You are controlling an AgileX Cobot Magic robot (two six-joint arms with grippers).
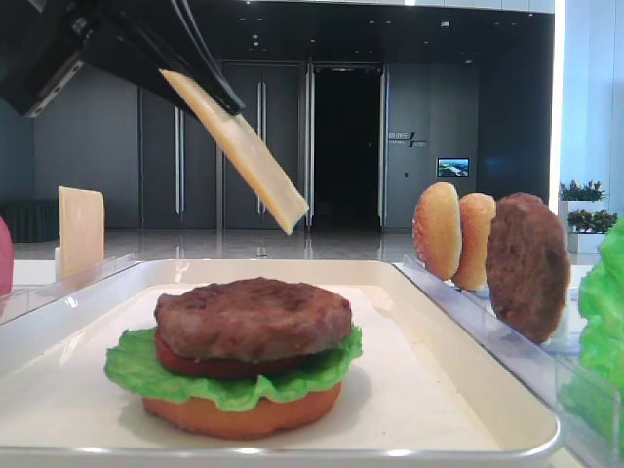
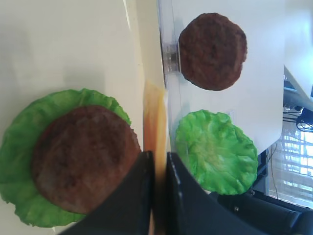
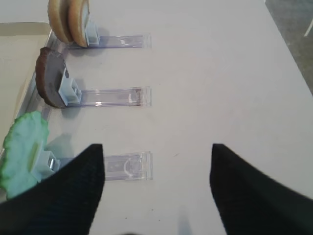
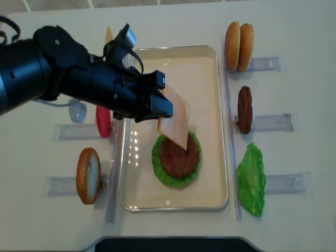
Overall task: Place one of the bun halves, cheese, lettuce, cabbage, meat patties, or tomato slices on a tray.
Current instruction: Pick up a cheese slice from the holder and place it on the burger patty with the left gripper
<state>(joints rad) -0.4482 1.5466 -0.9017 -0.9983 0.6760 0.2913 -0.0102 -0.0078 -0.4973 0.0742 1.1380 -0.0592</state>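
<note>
While my left gripper (image 4: 160,100) is clamped on one edge of the thin, pale yellow-orange square cheese slice (image 4: 174,117), the slice hangs tilted above the dark brown round meat patty (image 4: 178,156) stacked in the shallow white rectangular tray (image 4: 207,55). It holds flat, so I judge it light, fairly stiff, smooth and possibly slippery; an edge pinch suits it. My right gripper (image 3: 156,188) stands apart, holding nothing.

Seen from above: left gripper (image 4: 161,103) clamped on the cheese (image 4: 175,117), slice held tilted in the air over the tray (image 4: 206,63), lower corner above the stack. In the tray, meat patty (image 4: 178,156) on lettuce (image 4: 159,167). Right of the tray, on clear racks (image 4: 265,64): two bun halves (image 4: 239,39), a second patty (image 4: 244,109), a loose lettuce leaf (image 4: 251,179). Left of the tray: tomato slice (image 4: 103,122), another bun half (image 4: 88,175).
</note>
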